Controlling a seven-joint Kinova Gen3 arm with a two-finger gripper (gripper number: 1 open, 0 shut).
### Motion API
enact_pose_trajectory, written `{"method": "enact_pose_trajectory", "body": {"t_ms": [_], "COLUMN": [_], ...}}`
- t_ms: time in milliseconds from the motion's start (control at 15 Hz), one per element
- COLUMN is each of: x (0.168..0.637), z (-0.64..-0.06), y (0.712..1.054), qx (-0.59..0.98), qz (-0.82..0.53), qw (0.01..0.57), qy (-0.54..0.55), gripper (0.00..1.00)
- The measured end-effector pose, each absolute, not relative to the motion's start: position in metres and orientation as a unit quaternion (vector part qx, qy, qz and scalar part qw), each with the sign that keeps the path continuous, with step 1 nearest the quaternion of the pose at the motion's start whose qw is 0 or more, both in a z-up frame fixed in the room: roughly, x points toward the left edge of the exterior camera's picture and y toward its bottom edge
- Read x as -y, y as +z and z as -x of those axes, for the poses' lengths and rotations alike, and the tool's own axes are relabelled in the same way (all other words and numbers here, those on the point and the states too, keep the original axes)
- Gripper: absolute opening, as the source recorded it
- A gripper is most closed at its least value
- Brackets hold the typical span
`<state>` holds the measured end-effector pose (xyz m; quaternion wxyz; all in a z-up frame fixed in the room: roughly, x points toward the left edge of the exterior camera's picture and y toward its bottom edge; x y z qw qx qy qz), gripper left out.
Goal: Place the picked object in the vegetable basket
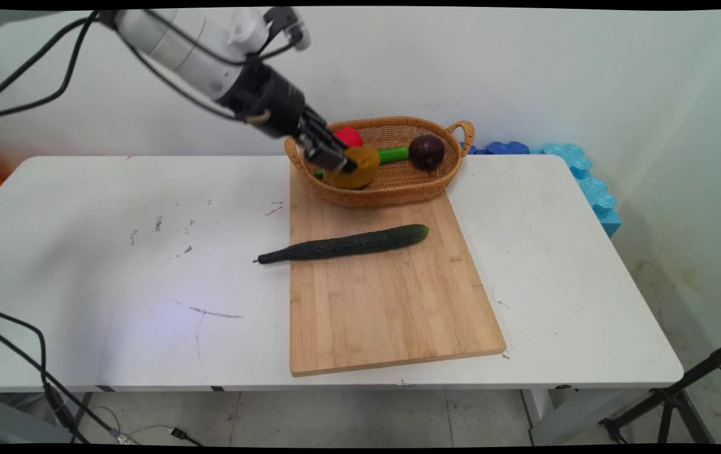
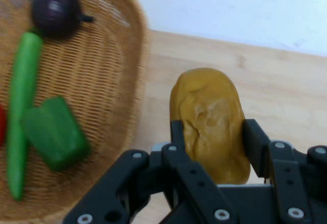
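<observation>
Gripper (image 2: 212,132) clamping yellow-brown potato (image 2: 210,122) above basket (image 1: 392,186) rim; rounded lump possibly slipping from narrow fingers.

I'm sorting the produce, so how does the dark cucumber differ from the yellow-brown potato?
The cucumber is long, thin, dark green and lies on the cutting board; the potato is stubby, yellow-brown and clamped in the gripper beside the basket. Both are outside the basket.
</observation>
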<state>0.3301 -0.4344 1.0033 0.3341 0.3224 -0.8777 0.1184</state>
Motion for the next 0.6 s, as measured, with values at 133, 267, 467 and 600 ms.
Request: {"method": "enact_pose_trajectory", "body": {"t_ms": [133, 267, 467, 600], "x": [0.457, 0.475, 0.505, 0.518], "z": [-0.330, -0.328, -0.319, -0.311], "y": [1.005, 1.002, 0.986, 0.975], "qx": [0.870, 0.864, 0.856, 0.853], "qz": [-0.343, -0.358, -0.386, -0.399], "qw": [0.330, 0.325, 0.312, 0.305], "qy": [0.130, 0.137, 0.143, 0.141], "gripper": [0.00, 0.00, 0.00, 0.00]}}
